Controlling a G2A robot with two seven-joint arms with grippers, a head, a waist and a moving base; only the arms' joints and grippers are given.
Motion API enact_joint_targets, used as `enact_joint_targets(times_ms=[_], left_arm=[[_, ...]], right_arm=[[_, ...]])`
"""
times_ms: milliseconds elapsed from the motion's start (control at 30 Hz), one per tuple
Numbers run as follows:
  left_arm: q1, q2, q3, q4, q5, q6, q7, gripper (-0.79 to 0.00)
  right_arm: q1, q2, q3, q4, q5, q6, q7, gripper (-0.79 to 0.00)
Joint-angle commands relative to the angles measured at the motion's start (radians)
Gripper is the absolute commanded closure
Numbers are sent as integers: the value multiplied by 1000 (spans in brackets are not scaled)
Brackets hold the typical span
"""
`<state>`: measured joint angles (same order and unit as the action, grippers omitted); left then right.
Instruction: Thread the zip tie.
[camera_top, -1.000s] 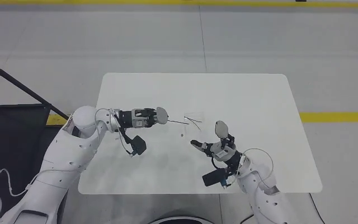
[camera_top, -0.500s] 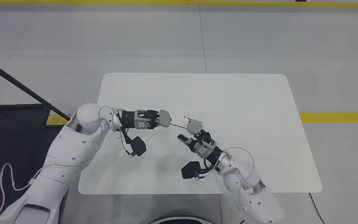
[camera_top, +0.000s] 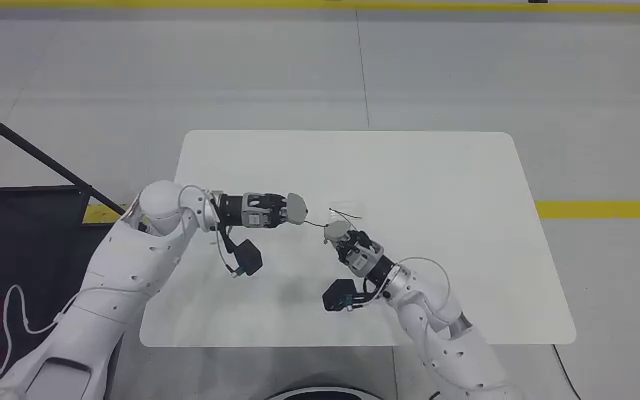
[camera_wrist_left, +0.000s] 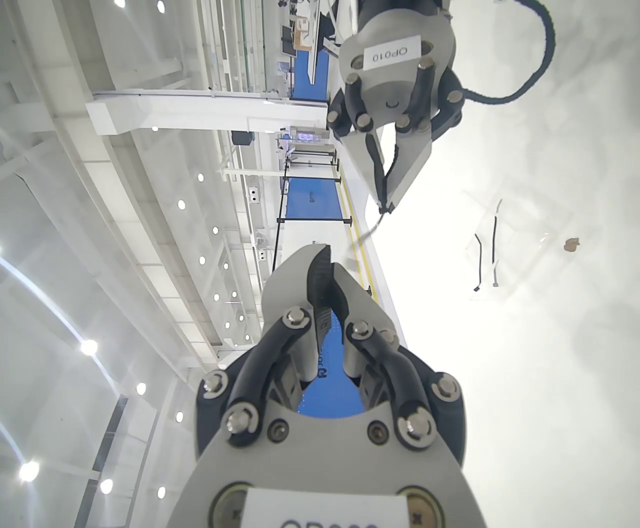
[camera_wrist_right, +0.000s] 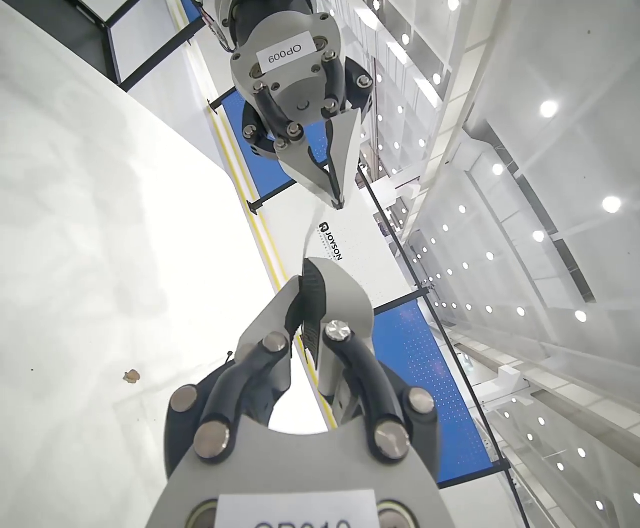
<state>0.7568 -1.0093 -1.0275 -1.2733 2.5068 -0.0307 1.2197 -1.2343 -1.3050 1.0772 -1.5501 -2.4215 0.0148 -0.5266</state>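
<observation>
The thin, dark zip tie (camera_top: 315, 219) stretches lengthwise from left pincer (camera_top: 298, 209) to right pincer (camera_top: 333, 232), each pinching 1 end above the table (camera_top: 450, 180).

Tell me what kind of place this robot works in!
Probably a big factory hall or test lab, not a home: a high ceiling with rows of round lights, a yellow line on the grey floor, and blue partition panels beyond the white table.

White rounded arms (camera_top: 130, 270), black cables (camera_wrist_left: 530, 65), left pincer (camera_wrist_left: 324, 257) and right pincer (camera_wrist_right: 306, 270) grey, black links (camera_wrist_left: 260, 360), silver screws (camera_wrist_left: 295, 316), white labels (camera_wrist_left: 390, 52)
</observation>
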Motion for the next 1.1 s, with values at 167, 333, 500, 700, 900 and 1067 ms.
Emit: enact_joint_targets(times_ms=[167, 333, 500, 700, 900, 1067], left_arm=[[-8, 0, 11, 15, -3, 11, 10, 0], [-6, -2, -9, 45, -69, 4, -55, -785], [11, -5, -23, 76, -144, -13, -121, -785], [53, -15, 13, 41, -128, 65, -169, -785], [104, -32, 64, -33, -15, 229, -367, -785], [119, -35, 63, -43, -14, 268, -416, -785]], right_arm=[[13, 0, -4, 13, 17, 2, 3, 0], [-5, -1, 5, 1, 18, 77, 34, 0], [-43, -1, 18, -22, 7, 182, 72, 0], [-89, -10, -12, -60, -118, 335, 209, 0], [-93, -26, -61, -77, -155, 375, 312, 0], [-92, -28, -63, -78, -148, 367, 323, 0]])
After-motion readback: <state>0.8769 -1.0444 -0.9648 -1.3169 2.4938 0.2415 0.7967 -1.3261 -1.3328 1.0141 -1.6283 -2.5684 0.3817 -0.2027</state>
